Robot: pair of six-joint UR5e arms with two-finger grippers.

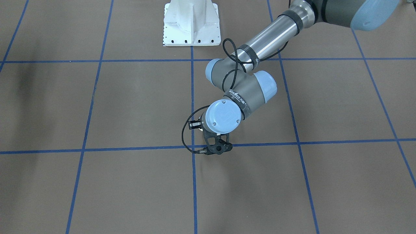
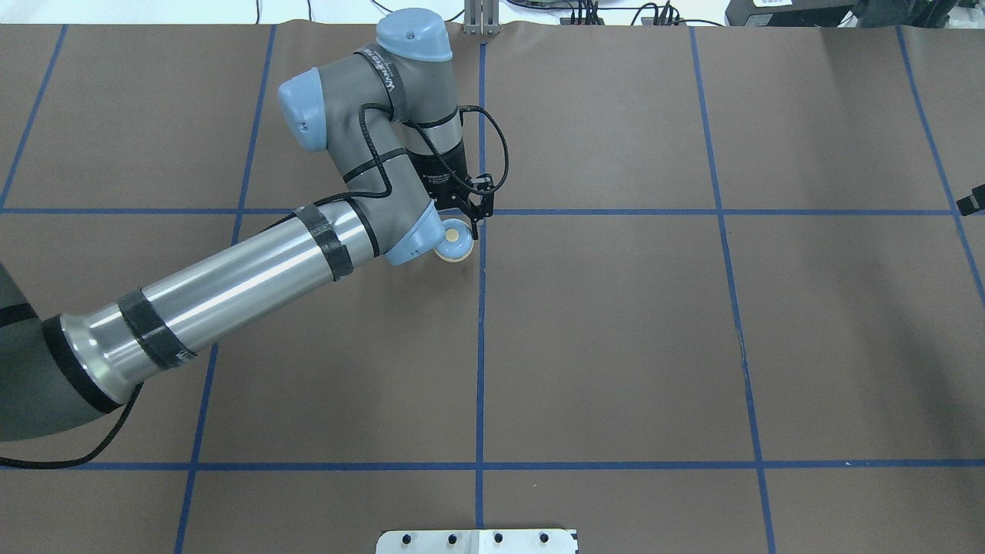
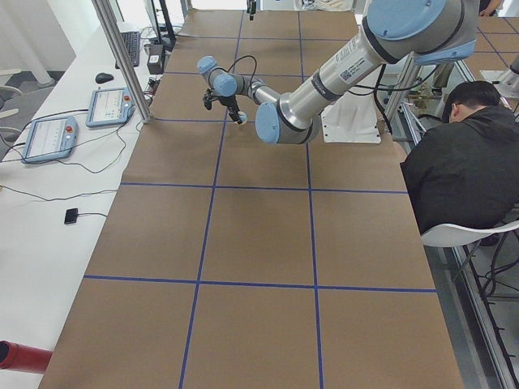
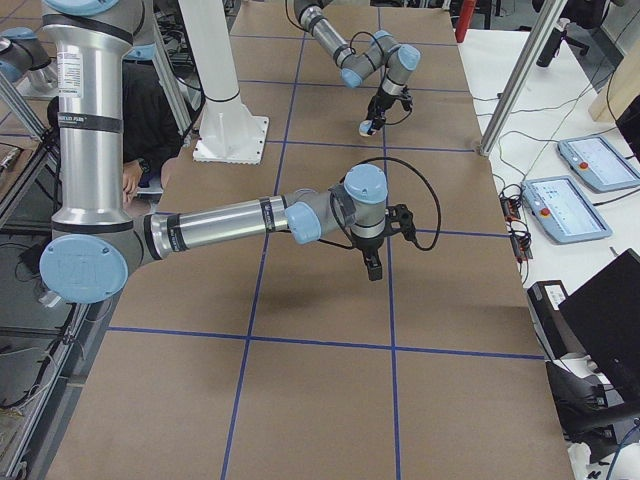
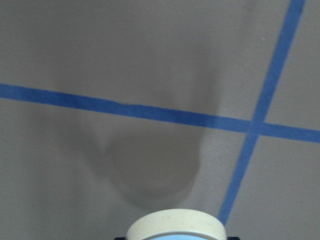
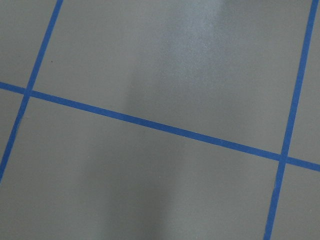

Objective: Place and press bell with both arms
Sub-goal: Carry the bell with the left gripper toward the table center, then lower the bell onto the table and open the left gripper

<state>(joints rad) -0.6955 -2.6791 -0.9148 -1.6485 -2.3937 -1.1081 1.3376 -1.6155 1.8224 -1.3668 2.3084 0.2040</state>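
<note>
The bell [image 2: 452,242] is a little left of centre in the upper half of the overhead view, just left of a vertical blue tape line [image 2: 481,346]. It is upright, cream base down, and pinched between the fingers of the left gripper [image 2: 466,218]. In the left wrist view its shadow falls apart from it on the brown counter [image 2: 616,346]. The right gripper [image 4: 373,268], mid-frame in the exterior right view, points down over the counter well apart from the bell. I cannot tell whether it is spread or pressed together.

Overhead view: bell [image 2: 454,248] sitting at left gripper [image 2: 465,223] tip, just left of centre tape line [image 2: 481,346]. Pedestal [image 2: 477,541] lying at 6 o'clock from bell. Right gripper [image 2: 971,202] hanging at 3 o'clock, well apart.
</note>
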